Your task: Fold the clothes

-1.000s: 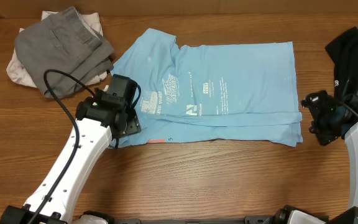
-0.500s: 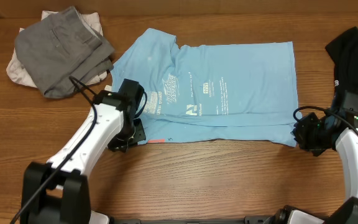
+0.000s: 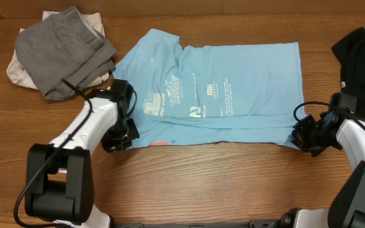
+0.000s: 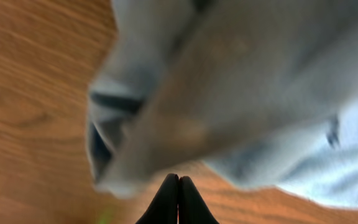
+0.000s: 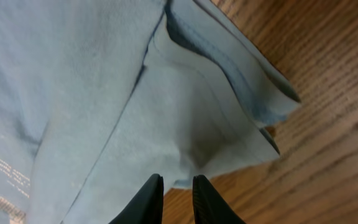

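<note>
T-shirt (image 3: 233,88), long axis left-right, lies beyond left end effector (image 4: 179,182), closed at near corner (pinch unclear); right end effector (image 5: 178,185) is part open at opposite corner.

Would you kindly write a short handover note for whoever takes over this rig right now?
The left end effector is shut at the near left corner of the light blue T-shirt; grip on cloth unclear.
The right end effector is still part open at its near right hem.
The T-shirt lies spread mid-table, near edge layered.
The grey garment lies far left, the black garment far right.
Left to do: fold the T-shirt, then the others.
</note>
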`<state>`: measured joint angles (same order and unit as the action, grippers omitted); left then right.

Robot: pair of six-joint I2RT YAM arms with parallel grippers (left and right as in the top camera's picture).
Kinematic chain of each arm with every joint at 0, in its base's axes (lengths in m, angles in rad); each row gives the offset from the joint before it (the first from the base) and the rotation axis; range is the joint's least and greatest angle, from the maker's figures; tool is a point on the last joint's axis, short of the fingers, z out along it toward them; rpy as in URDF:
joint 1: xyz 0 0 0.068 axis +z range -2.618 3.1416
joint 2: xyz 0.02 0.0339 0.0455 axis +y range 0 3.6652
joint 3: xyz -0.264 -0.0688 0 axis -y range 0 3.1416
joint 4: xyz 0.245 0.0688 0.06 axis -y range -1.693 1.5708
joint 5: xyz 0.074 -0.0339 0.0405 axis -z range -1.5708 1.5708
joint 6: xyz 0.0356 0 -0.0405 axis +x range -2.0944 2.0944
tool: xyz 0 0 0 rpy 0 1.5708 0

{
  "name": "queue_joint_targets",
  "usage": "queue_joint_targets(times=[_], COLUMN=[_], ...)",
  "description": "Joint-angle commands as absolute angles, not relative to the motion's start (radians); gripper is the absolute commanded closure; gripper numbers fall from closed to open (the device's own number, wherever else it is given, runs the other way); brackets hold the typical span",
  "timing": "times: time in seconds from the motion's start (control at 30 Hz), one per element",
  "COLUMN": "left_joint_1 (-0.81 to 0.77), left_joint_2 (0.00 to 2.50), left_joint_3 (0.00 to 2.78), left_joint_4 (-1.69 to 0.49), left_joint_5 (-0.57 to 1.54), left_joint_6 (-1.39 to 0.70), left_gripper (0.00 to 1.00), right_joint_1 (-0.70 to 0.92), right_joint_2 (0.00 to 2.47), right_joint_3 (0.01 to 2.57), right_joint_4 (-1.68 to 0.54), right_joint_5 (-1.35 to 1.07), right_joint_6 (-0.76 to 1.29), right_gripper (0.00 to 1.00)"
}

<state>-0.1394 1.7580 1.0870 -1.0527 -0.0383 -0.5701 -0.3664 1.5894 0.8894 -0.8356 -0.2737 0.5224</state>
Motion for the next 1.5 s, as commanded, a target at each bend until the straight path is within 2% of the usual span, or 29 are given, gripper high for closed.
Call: queue_joint_targets(times=[0.0,0.2,0.53,0.6,0.67,1.47], left_joint_1=[-0.097,-0.084,-0.084,-0.084,-0.083,0.103], left_joint_2=[1.781,1.803,1.909,1.918,1.921,1.921], left_joint_3=[1.08,1.08,1.08,1.08,1.08,1.08], left_joint_4=[-1.031,-1.0,-0.967,-0.968,-0.971,-0.989], left_joint_5=[0.003,0.011,0.015,0.014,0.015,0.011], left_joint_6=[-0.494,-0.493,-0.479,-0.474,-0.474,-0.387], left_gripper=[0.96,0.96,0.96,0.96,0.96,0.96], right_joint_1=[-0.366,-0.366,-0.366,-0.366,-0.366,-0.366], right_joint_2=[1.613,1.647,1.662,1.663,1.663,1.756], right_joint_3=[0.885,0.884,0.885,0.884,0.884,0.884], right_joint_4=[-0.814,-0.789,-0.768,-0.776,-0.788,-0.776], right_joint_5=[-0.282,-0.281,-0.249,-0.205,-0.146,-0.04], right_joint_6=[0.516,0.515,0.524,0.528,0.543,0.577], right_gripper=[0.79,0.78,0.83,0.86,0.96,0.96])
